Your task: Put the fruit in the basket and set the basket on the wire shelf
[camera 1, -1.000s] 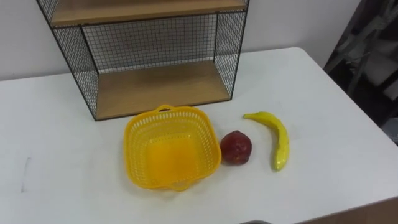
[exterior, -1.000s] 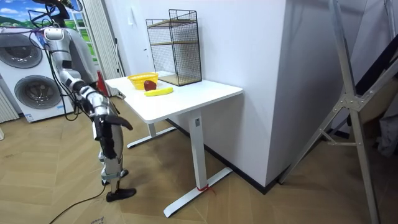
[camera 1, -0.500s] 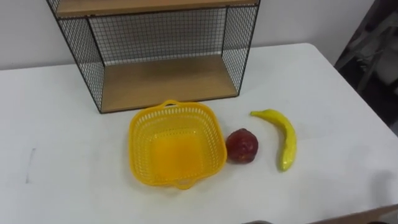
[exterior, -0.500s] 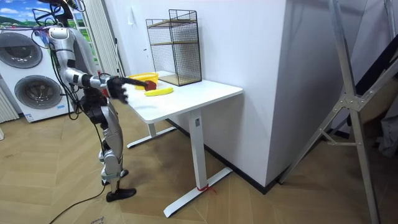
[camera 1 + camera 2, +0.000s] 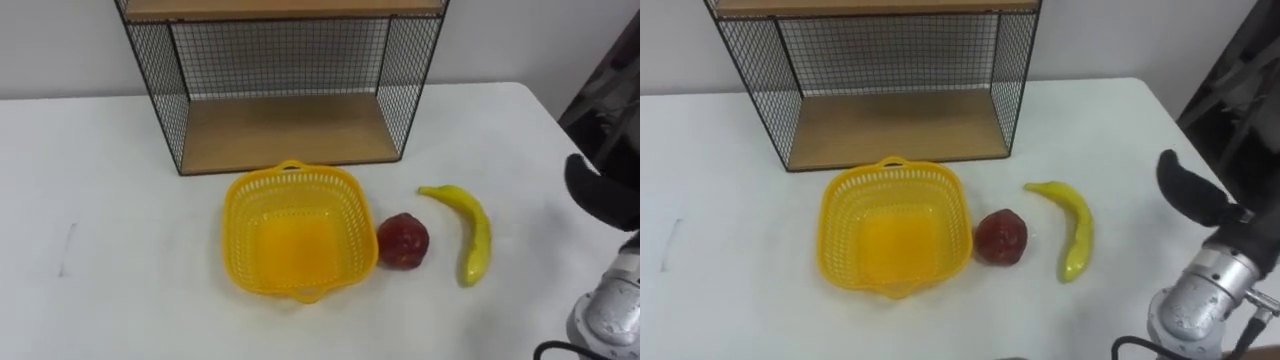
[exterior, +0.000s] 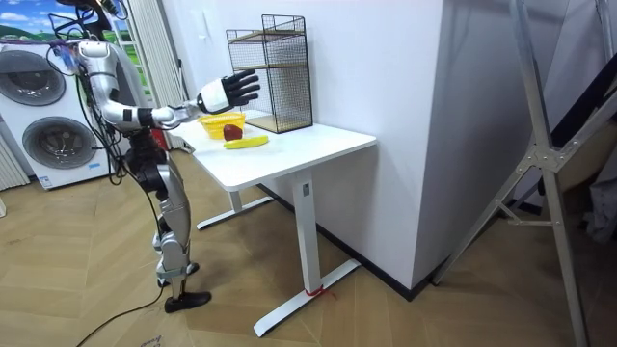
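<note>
The white bench [image 5: 100,300] carries a wire shelf [image 5: 285,130] at its far edge. At 6 o'clock from the shelf sits a yellow basket [image 5: 298,245]. A red fruit [image 5: 402,241] lies just beside the basket at 3 o'clock, and a banana [image 5: 480,235] lies further out at 3 o'clock, apart from the fruit.

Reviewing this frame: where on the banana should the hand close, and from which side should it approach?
Grip the banana at its middle, from above on the right. It lies flat on the table, lengthwise away from the robot, so fingers can likely close across it. The red fruit sits apart on its left; the open right hand is on its right.
</note>
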Robot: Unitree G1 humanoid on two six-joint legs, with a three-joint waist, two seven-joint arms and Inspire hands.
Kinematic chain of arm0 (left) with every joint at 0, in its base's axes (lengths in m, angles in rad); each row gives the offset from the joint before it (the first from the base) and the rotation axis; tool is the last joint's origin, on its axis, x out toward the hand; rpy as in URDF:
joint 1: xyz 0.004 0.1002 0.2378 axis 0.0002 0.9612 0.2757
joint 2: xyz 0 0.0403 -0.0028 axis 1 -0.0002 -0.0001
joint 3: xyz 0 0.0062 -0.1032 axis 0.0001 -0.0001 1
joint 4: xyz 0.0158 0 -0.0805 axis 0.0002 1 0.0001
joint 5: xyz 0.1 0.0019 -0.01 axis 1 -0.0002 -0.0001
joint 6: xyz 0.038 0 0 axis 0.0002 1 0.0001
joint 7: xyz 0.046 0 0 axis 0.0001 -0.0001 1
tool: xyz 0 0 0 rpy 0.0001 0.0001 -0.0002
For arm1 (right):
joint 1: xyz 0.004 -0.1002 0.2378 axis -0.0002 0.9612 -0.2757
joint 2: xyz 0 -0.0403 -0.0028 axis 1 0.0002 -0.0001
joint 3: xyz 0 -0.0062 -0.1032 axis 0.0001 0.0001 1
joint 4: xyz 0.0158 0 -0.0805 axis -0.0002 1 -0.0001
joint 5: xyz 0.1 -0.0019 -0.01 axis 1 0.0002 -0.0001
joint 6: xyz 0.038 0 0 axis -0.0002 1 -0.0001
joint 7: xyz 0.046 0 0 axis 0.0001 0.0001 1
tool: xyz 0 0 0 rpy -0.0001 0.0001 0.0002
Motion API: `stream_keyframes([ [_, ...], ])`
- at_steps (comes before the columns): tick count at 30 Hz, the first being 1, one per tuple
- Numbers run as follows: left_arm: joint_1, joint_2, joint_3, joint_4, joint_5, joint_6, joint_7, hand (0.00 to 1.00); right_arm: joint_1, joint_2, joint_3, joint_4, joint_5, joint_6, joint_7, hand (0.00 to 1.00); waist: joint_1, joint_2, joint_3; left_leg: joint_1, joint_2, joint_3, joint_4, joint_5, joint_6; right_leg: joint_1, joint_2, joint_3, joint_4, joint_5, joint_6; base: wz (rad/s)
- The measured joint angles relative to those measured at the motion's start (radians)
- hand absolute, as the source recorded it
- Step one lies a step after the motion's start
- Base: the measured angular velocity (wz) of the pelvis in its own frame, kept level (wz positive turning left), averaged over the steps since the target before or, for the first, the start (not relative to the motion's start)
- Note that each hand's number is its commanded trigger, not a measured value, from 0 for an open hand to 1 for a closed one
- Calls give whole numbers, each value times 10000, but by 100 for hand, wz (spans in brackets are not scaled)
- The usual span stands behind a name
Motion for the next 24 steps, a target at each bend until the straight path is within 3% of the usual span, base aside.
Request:
stream_keyframes([
  [12,-216,48,-5,-21,33,2,-276,0,-212,-3,765,85,-120,204,2887,0,51,7,80,-198,-3,-142,56,0,0,-25,-23,-93,-17,30,8,2],
  [24,-198,51,-28,-354,185,125,-306,0,-192,-121,1465,422,-1315,720,4701,0,121,22,17,-193,-6,-227,59,1,0,27,-57,-260,-15,35,11,2],
])
